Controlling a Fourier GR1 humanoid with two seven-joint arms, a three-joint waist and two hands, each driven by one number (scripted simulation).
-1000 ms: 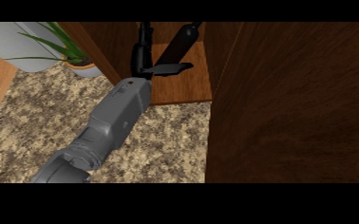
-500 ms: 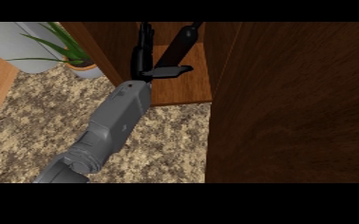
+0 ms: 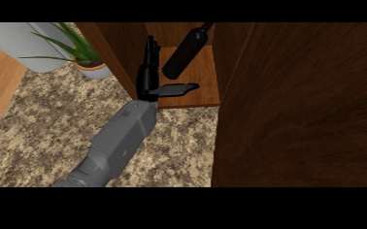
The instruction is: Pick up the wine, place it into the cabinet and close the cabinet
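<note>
Wine [image 3: 185,53], a dark bottle, stands on the wooden floor of the cabinet [image 3: 195,96] in the upper middle of the frame, leaning so that its neck runs up and to the right toward the top edge. One hand [image 3: 149,80] shows just to the left of the bottle, reaching in from a grey forearm [image 3: 118,140] that climbs from the lower left; which hand it is cannot be told from this view alone. Its fingers [image 3: 152,53] are straight and point upward along the cabinet's left inner wall [image 3: 114,48], and its thumb [image 3: 175,89] juts out to the right just below the bottle's base, so the hand is spread and has hold of nothing (a narrow strip of shelf shows between fingers and bottle). The cabinet door [image 3: 294,106], dark wood, fills the right side of the frame and stands open, its edge running down beside the shelf's right side. The shelf's front edge meets the speckled counter [image 3: 50,126], which spreads across the lower left. A potted plant [image 3: 82,56] sits at the upper left, beside the cabinet's outer wall.
</note>
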